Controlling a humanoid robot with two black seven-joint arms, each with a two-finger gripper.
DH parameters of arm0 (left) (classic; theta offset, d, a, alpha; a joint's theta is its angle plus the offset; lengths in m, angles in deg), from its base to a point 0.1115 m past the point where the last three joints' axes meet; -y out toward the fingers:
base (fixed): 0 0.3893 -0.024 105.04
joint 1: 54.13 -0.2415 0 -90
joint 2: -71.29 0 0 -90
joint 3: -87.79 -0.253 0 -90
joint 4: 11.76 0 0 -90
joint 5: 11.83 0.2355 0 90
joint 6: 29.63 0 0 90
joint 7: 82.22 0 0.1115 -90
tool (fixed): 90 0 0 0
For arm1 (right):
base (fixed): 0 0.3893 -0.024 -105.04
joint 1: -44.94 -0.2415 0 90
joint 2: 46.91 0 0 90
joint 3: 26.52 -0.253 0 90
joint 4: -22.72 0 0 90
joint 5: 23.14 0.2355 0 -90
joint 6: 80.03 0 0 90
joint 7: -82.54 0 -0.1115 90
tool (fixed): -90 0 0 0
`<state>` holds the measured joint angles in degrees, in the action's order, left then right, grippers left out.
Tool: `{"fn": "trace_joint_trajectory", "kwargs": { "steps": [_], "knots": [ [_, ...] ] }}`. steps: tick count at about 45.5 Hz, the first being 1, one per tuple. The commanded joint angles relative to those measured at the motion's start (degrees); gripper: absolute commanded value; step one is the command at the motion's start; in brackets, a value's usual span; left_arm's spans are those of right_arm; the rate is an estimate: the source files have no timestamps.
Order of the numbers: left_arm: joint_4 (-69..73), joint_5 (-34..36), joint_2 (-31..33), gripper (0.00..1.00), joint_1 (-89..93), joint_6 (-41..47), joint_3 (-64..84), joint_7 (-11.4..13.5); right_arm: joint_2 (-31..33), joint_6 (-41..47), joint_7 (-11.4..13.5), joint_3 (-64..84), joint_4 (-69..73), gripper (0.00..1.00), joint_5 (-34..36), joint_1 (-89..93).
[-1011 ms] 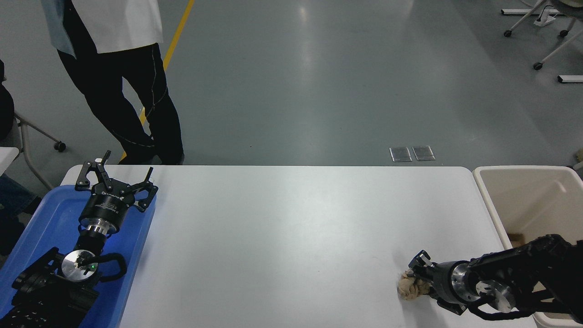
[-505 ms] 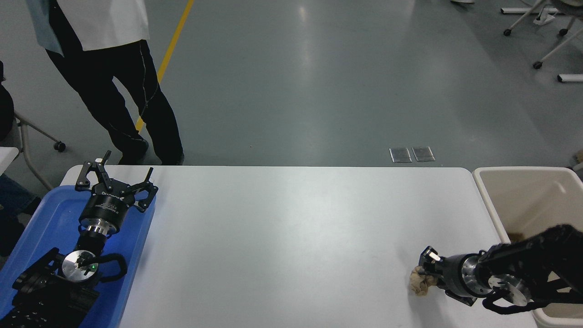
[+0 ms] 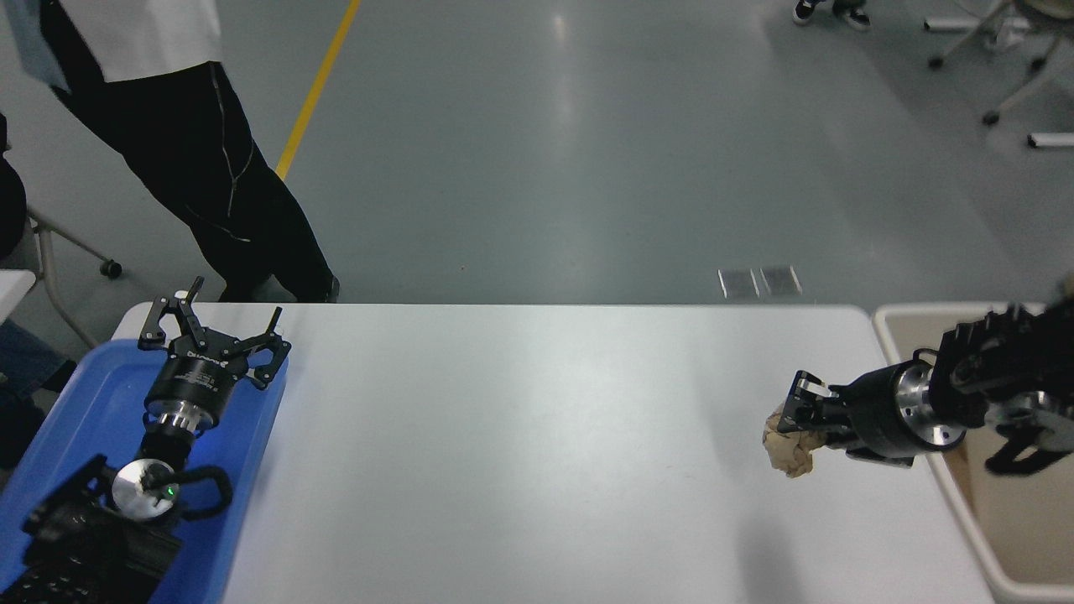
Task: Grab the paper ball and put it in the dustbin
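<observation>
My right gripper [image 3: 797, 419] is shut on the tan-brown paper ball [image 3: 787, 447] and holds it lifted above the white table [image 3: 520, 436], near its right end. The ball hangs at the fingertips, left of the cream-beige dustbin [image 3: 956, 503], whose opening lies past the table's right edge. The right arm crosses over the bin's near rim. My left gripper [image 3: 214, 331] is parked at the lower left, open and empty, over the blue tray [image 3: 80, 419].
A person in black trousers [image 3: 210, 168] stands beyond the table's far left corner. A chair's legs [image 3: 75, 252] show at the far left. Grey floor with a yellow line [image 3: 315, 92] lies beyond the table.
My right gripper has risen off the table with the paper ball and moved up and right toward the dustbin. The person has stepped left. The left arm has not moved.
</observation>
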<state>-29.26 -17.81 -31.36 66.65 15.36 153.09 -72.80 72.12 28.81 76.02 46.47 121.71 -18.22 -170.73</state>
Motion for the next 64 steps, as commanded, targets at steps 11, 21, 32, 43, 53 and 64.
{"fn": "trace_joint_trajectory", "kwargs": {
  "steps": [11,21,32,43,53,64],
  "knots": [
    [0.01,0.00,0.00,0.99,-0.02,0.00,0.00,-0.01,-2.84,24.76,-0.78,1.81,1.02,0.00,-0.44,-26.12],
    [0.01,0.00,0.00,0.99,-0.02,0.00,0.00,-0.01,-3.37,23.88,-0.60,1.89,1.02,0.00,-0.44,-24.81],
    [0.01,0.00,0.00,0.99,-0.02,0.00,0.00,-0.01,-2.66,22.03,-0.60,5.05,-4.85,0.00,-5.00,-16.64],
    [0.01,0.00,0.00,0.99,-0.02,0.00,0.00,-0.01,2.69,14.74,-0.51,6.99,-14.60,0.00,-5.88,-3.11],
    [0.01,0.00,0.00,0.99,-0.02,0.00,0.00,-0.01,8.14,6.75,-0.51,5.41,-28.83,0.00,-5.45,15.96],
    [0.01,0.00,0.00,0.99,-0.02,0.00,0.00,-0.01,13.33,2.17,-0.51,-9.69,-48.17,0.00,-4.65,40.92]
  ]
}}
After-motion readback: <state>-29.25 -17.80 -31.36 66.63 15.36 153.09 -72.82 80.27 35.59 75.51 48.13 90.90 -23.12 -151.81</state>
